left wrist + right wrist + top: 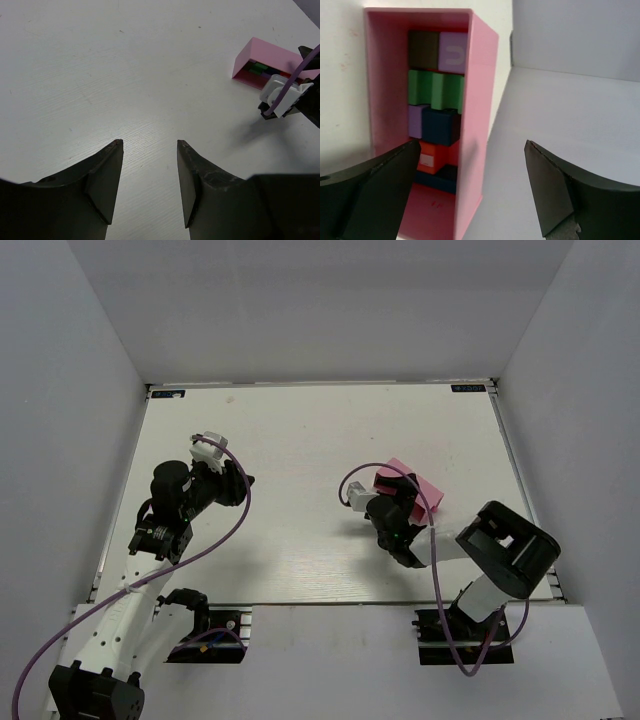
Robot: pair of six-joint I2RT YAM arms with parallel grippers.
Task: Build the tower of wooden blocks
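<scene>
The wood blocks lie packed inside the pink tray (477,90): dark brown (424,49), purple (453,51), green (436,90), a second purple (415,121), dark blue (441,126), red (432,156) and another dark blue (437,181). No tower stands anywhere in view. My right gripper (471,142) is open at the tray's near end, with the tray's right wall between its jaws, touching nothing that I can see. In the top view it (395,497) sits against the tray (425,490). My left gripper (149,142) is open and empty over bare table, left of centre (243,480).
In the left wrist view the tray (260,52) lies at the far right with the right wrist's white cable mount (284,95) in front of it. White walls enclose the table (300,440) on three sides. Purple cables loop from both arms.
</scene>
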